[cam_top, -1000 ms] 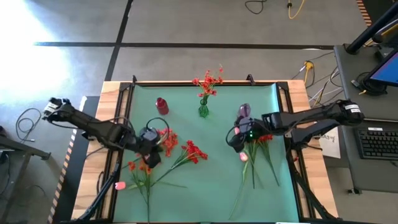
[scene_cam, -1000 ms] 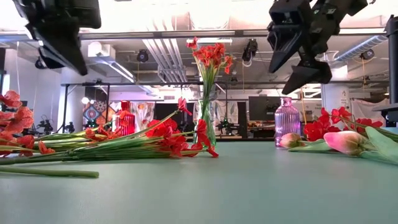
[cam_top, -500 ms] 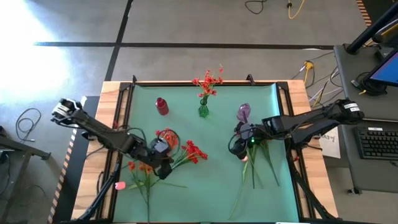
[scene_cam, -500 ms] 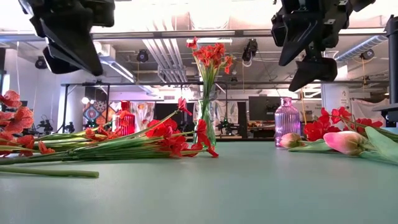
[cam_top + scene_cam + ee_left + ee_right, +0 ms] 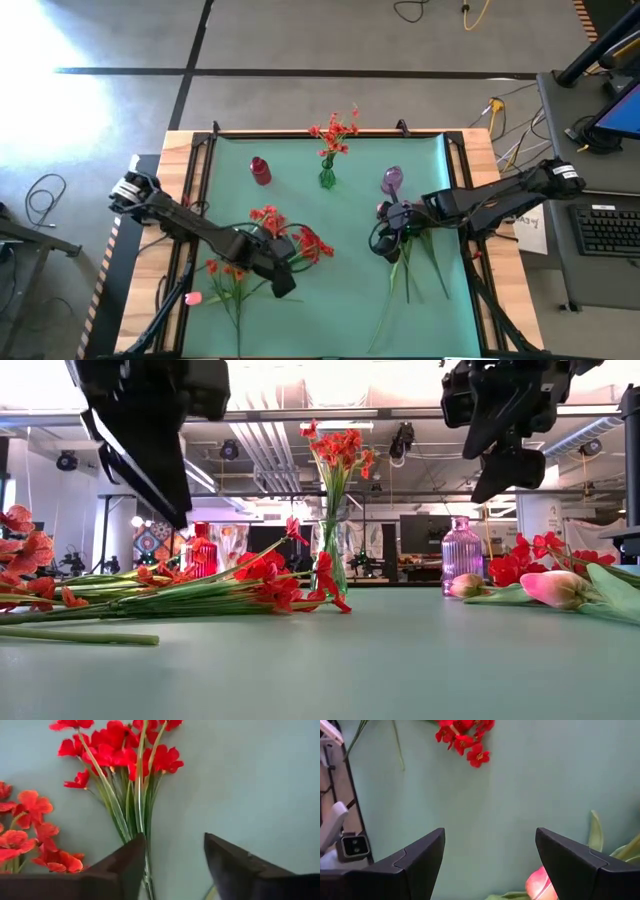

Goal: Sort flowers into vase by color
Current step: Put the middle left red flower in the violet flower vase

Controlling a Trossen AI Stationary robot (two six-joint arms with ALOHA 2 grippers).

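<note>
Flowers (image 5: 300, 243) lying flat on the green table (image 5: 340, 310), some already standing in the green vase (image 5: 327, 178).
Left gripper (image 5: 172, 865) up over the red bunch near the table's middle, fingers apart, holding nothing. Right gripper (image 5: 490, 865) over on the right by the pink bud (image 5: 542, 884), fingers wide apart, empty too. More stems (image 5: 415, 262) spread on the right side. Red bottle (image 5: 260, 171) and purple bottle (image 5: 391, 181) standing near the back, both without blooms.

Grey floor (image 5: 300, 40) crossed by dark lines; ceiling ducts (image 5: 255, 445) overhead
</note>
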